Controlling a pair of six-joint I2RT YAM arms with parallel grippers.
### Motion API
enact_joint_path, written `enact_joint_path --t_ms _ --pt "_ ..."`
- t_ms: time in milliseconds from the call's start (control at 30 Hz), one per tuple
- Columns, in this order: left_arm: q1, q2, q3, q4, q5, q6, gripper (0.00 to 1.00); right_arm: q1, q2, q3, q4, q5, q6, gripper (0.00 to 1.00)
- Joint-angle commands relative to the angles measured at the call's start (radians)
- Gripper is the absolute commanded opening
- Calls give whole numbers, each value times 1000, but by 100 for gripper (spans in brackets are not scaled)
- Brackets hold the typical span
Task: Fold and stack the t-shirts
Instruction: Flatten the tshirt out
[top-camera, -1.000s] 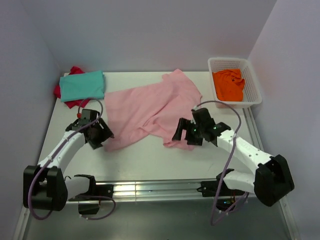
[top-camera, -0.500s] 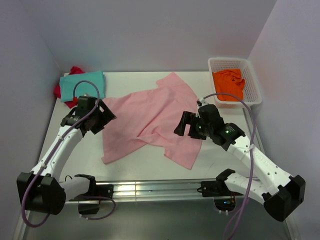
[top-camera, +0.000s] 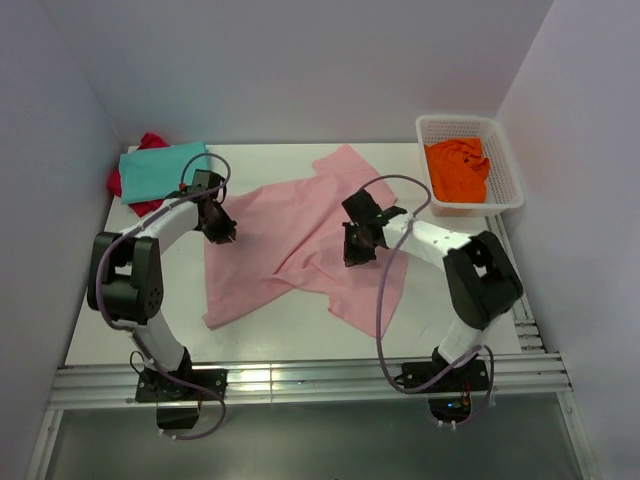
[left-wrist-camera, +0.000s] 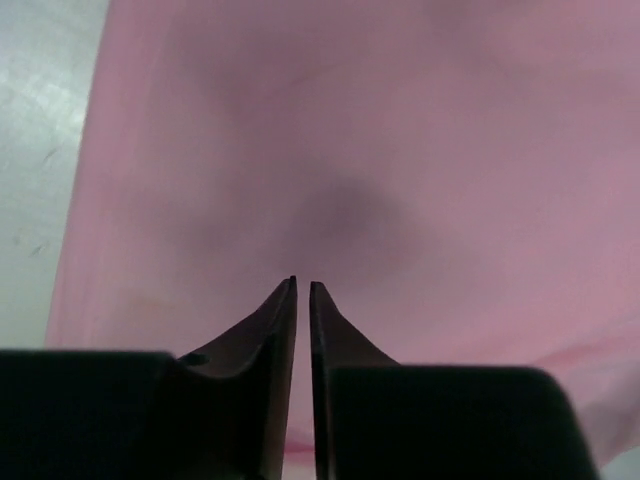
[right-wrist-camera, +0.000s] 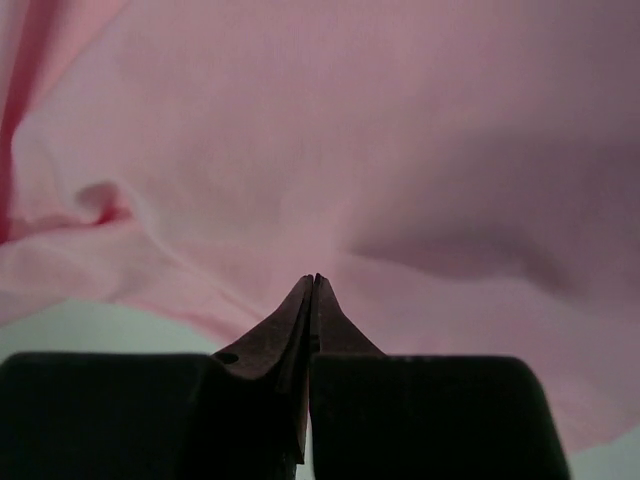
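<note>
At the far left corner of the desk (top-camera: 280, 320) a folded teal t-shirt (top-camera: 165, 170) lies on top of a red t-shirt (top-camera: 116, 183), which shows only at its edges. Just right of them the left tool (top-camera: 229, 237) points down onto the left edge of the light pink t-shirt (top-camera: 290, 235). That shirt is spread loose and creased across the middle of the desk. In the wrist view the tool's fingers (left-wrist-camera: 283, 310) stand almost together with a thin slit between them (whether any cloth is caught there I cannot tell). Further right, the right tool (top-camera: 351, 257) is down on the same pink shirt near its right half. Its tips are pressed together over the cloth just above a rumpled hem, with no cloth visibly pinched. At the far right corner a white mesh basket (top-camera: 505, 165) holds a crumpled orange t-shirt (top-camera: 457, 170), well apart from both tools.
</note>
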Motion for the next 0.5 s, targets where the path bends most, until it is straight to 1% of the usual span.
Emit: enact_joint_path --t_ms 0,33,67,133,467 --pt "-3 86 125 31 -5 17 15 -11 86 82 31 24 -49 0" --pt "-3 109 145 22 -5 19 6 -14 102 90 29 21 -47 0" --pt "-3 132 186 10 -16 22 4 -17 110 87 29 18 -46 0" --pt "-3 189 221 -7 -17 40 1 -25 107 66 37 15 -41 0" --pt "-3 390 425 -49 -57 149 0 -40 -37 -241 55 60 -16 0"
